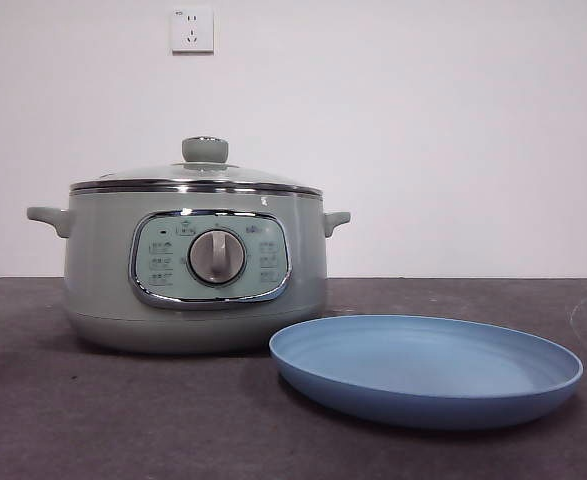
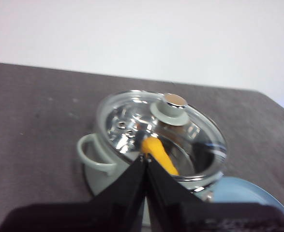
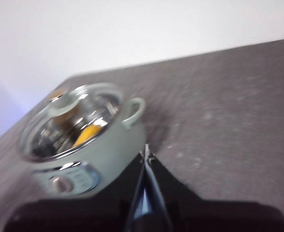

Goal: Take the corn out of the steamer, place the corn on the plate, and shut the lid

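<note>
The sage-green steamer (image 1: pixel 195 270) stands on the table at the left with its glass lid (image 1: pixel 198 172) on, green knob (image 1: pixel 205 150) on top. The light-blue plate (image 1: pixel 425 368) lies empty in front of it to the right. The corn (image 2: pixel 159 153) lies inside the pot and shows through the glass in the left wrist view; it also shows in the right wrist view (image 3: pixel 86 134). My left gripper (image 2: pixel 145 158) is shut and empty, high up, short of the steamer (image 2: pixel 146 145). My right gripper (image 3: pixel 145 153) is shut and empty, high beside the steamer (image 3: pixel 83 145). Neither arm shows in the front view.
The dark grey table (image 1: pixel 73 420) runs to a white wall with a socket (image 1: pixel 192 29). The pot has two small side handles (image 1: pixel 49 217). The plate's rim (image 2: pixel 238 186) shows next to the pot in the left wrist view.
</note>
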